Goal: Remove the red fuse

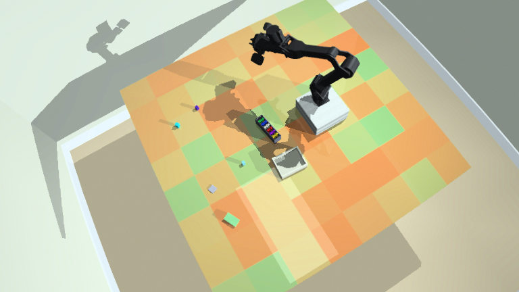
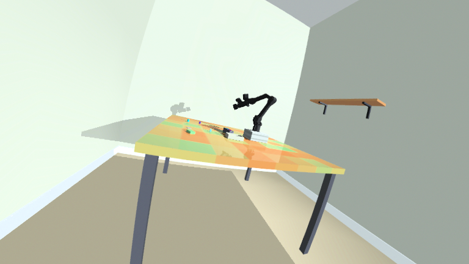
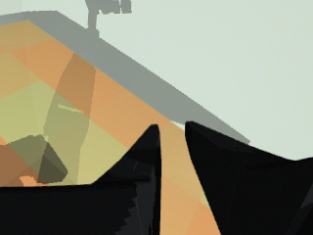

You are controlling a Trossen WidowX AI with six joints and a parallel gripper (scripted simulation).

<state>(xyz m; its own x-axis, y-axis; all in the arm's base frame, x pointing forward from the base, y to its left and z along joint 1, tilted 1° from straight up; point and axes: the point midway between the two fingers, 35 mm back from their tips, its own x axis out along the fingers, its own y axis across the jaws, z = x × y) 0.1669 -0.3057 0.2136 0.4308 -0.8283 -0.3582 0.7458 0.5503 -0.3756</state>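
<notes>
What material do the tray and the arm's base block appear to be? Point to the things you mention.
Tray (image 1: 278,171) (image 2: 233,137): perhaps matt plastic, given its even off-white walls without grain. Base block (image 1: 315,119) (image 2: 255,135): possibly painted wood, since pale streaks cross it; stone is possible.

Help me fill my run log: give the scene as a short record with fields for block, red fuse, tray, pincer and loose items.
block: dark fuse block, six fuses seated
order: green, blue, white, red, purple, yellow
red fuse: in the block, between white and purple
tray: beside the block's yellow end, no fuse visible inside
pincer: raised above the table, narrow gap, holding nothing
loose: green block, four smaller items
</notes>
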